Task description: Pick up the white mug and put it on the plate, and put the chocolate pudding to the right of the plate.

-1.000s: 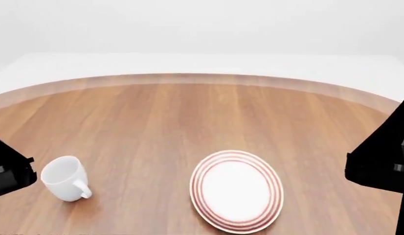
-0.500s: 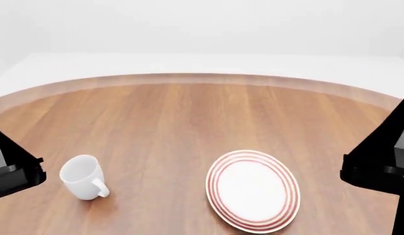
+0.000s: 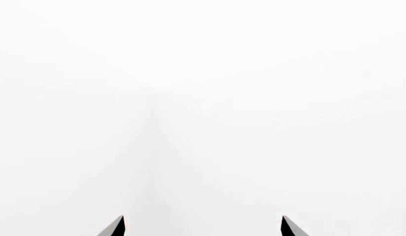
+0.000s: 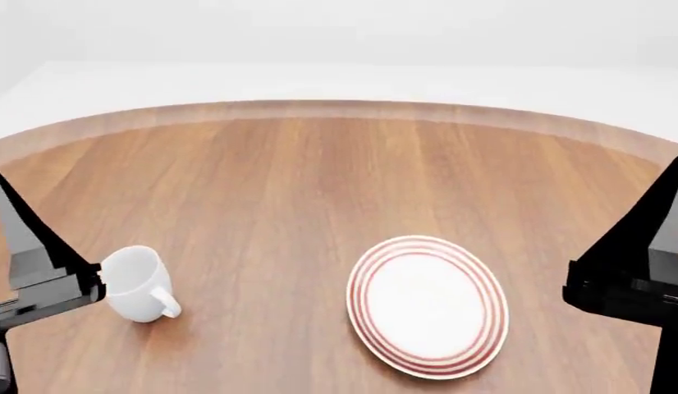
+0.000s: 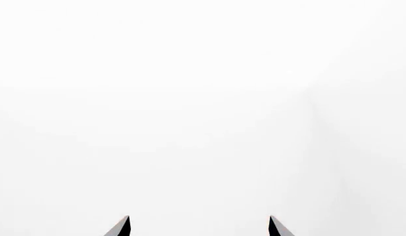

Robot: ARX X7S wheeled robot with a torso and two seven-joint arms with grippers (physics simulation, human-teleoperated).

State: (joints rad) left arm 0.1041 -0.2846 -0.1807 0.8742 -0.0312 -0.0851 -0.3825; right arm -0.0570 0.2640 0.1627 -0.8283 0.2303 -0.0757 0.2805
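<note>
While the white mug point(image 4: 138, 282) sits lower left, just beside the left claw point(image 3: 201, 227) | left arm nearer | both claws spread apart, empty | plate point(image 4: 367, 279) lower centre.

The plain white mug point(image 4: 136, 281) stood upright near the table's point(image 4: 317, 180) left edge, handle toward the near side, well apart from the red-ringed white plate point(image 4: 429, 305) lying flat toward the near edge.
</note>
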